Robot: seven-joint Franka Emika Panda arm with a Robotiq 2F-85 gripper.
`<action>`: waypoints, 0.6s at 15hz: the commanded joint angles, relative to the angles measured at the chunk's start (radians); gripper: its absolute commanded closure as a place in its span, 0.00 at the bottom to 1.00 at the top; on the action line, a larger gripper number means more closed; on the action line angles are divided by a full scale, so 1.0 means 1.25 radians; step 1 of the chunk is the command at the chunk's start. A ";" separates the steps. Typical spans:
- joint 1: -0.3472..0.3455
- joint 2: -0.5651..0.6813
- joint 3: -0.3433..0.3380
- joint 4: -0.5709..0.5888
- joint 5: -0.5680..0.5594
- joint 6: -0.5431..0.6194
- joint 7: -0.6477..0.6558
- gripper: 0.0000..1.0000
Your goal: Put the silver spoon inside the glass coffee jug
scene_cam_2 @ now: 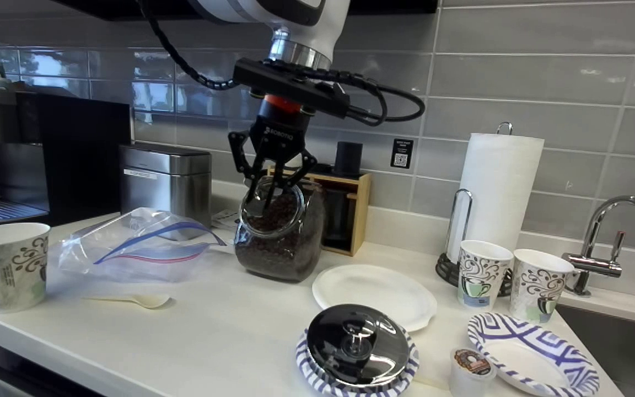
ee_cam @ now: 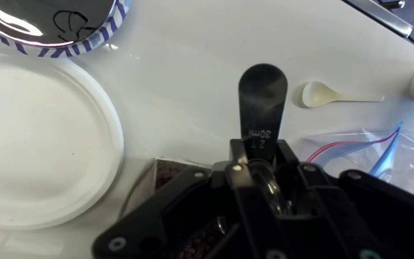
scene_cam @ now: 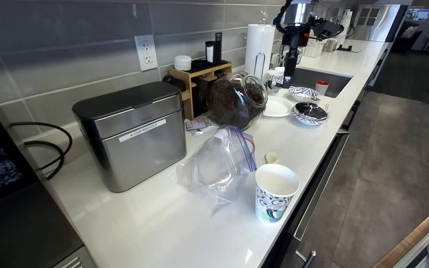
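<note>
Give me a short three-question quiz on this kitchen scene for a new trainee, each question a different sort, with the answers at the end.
1. What does the gripper hold?

2. True or false: the lid sits on the jug.

3. Choose one. The white spoon lies:
a) on the plate
b) on the counter
c) inside a paper cup

Key
1. The silver spoon.
2. False; it rests on a patterned bowl.
3. b
</note>
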 commanded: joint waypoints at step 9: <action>0.017 0.090 0.034 0.028 0.057 0.150 0.164 0.94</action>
